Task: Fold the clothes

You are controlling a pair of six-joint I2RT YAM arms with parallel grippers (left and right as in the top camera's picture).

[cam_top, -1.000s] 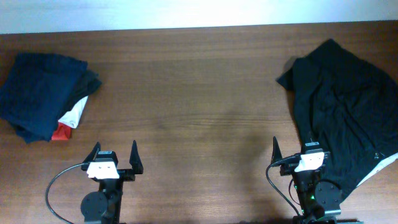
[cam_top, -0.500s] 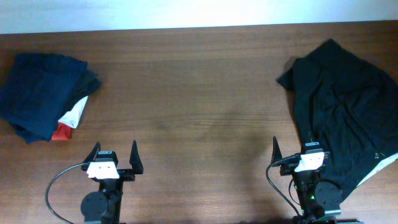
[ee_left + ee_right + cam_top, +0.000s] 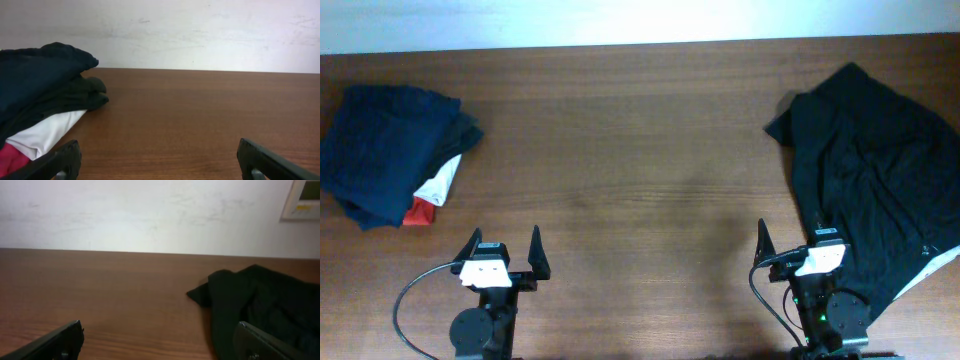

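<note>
Far left edge of the surface [image 3: 640, 140]: a navy folded pile [image 3: 380, 150] with a white-and-red piece [image 3: 432, 192] poking out of it. Near the front edge, the left fingers [image 3: 537, 252] are spread wide and hold nothing. Over to the right fingers [image 3: 762, 242] — spread too, empty, just beside the black garment [image 3: 870, 170] — which lies crumpled and unfolded along the right edge, reaching toward the far right corner.

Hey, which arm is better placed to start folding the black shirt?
Right. The right tool sits open beside the black shirt; the left tool is far off, nearer the folded pile.
</note>
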